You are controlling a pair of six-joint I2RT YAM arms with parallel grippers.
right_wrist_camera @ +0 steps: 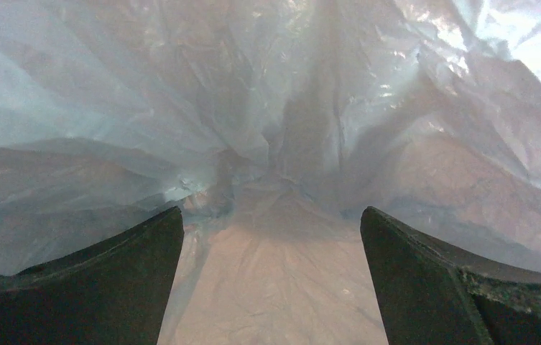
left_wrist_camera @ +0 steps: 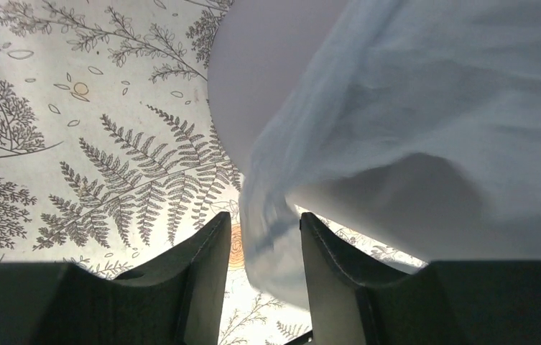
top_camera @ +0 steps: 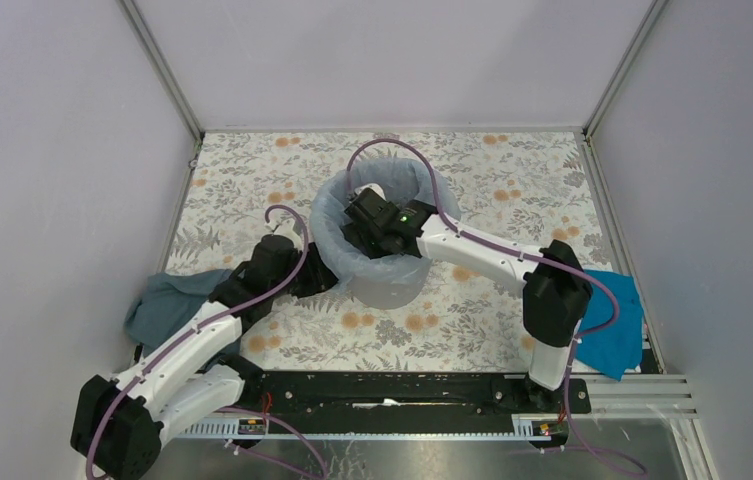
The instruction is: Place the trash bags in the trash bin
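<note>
The light-grey trash bin (top_camera: 392, 285) stands mid-table, lined with the pale-blue trash bag (top_camera: 337, 215), whose edge drapes over the rim. My right gripper (top_camera: 359, 238) reaches down inside the bin. In the right wrist view it (right_wrist_camera: 271, 212) stands wide open over wrinkled bag film (right_wrist_camera: 181, 86), holding nothing. My left gripper (top_camera: 330, 273) sits low at the bin's left outer side. In the left wrist view the bag's (left_wrist_camera: 396, 93) overhang falls down the bin wall (left_wrist_camera: 274, 57) and hangs between the part-open jaws of my left gripper (left_wrist_camera: 264, 215), against the right finger and clear of the left one.
A dark teal-grey cloth (top_camera: 167, 300) lies crumpled left of the left arm. A bright blue cloth (top_camera: 612, 320) lies at the right edge beside the right arm's base. Pale walls close the floral table (top_camera: 512, 180) on three sides. A black rail (top_camera: 402, 385) runs along the near edge.
</note>
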